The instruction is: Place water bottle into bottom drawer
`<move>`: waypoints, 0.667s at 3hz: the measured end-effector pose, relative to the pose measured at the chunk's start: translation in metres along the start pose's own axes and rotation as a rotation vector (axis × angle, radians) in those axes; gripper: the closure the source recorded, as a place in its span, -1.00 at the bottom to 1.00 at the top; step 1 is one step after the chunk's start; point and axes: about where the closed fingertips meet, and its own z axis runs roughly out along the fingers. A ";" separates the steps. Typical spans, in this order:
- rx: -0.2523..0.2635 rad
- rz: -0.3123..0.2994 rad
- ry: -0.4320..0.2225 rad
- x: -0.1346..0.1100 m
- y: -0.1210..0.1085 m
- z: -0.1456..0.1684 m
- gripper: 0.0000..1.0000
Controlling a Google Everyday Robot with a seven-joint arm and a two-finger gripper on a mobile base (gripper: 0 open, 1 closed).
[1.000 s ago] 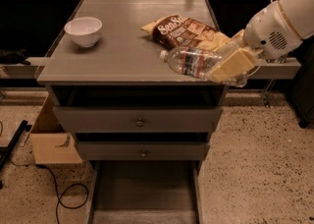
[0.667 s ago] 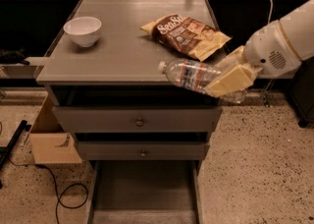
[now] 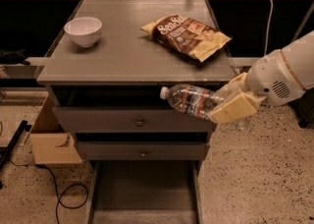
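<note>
The water bottle (image 3: pixel 189 100) is clear and ribbed with a red-blue-white label band and a white cap pointing left. It lies nearly level in the air in front of the cabinet's top edge, level with the upper drawer. My gripper (image 3: pixel 230 102) is shut on the water bottle's base end, its cream fingers (image 3: pixel 234 108) clasping it from the right. The white arm reaches in from the right edge. The bottom drawer (image 3: pixel 142 191) is pulled out below, a long grey tray with low sides, and nothing shows in it.
A white bowl (image 3: pixel 83 30) stands at the cabinet top's left. A brown and yellow chip bag (image 3: pixel 186 35) lies at the back right. Two upper drawers with round knobs (image 3: pixel 139 122) are closed. A cardboard box (image 3: pixel 51 142) and cable lie on the floor at left.
The gripper has carried the water bottle off the cabinet top, forward and down, so it now hangs in front of the upper drawer. The bowl and chip bag have not moved.
</note>
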 end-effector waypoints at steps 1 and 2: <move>-0.002 0.003 0.005 0.002 0.000 0.001 1.00; -0.062 0.035 -0.006 0.007 -0.013 0.040 1.00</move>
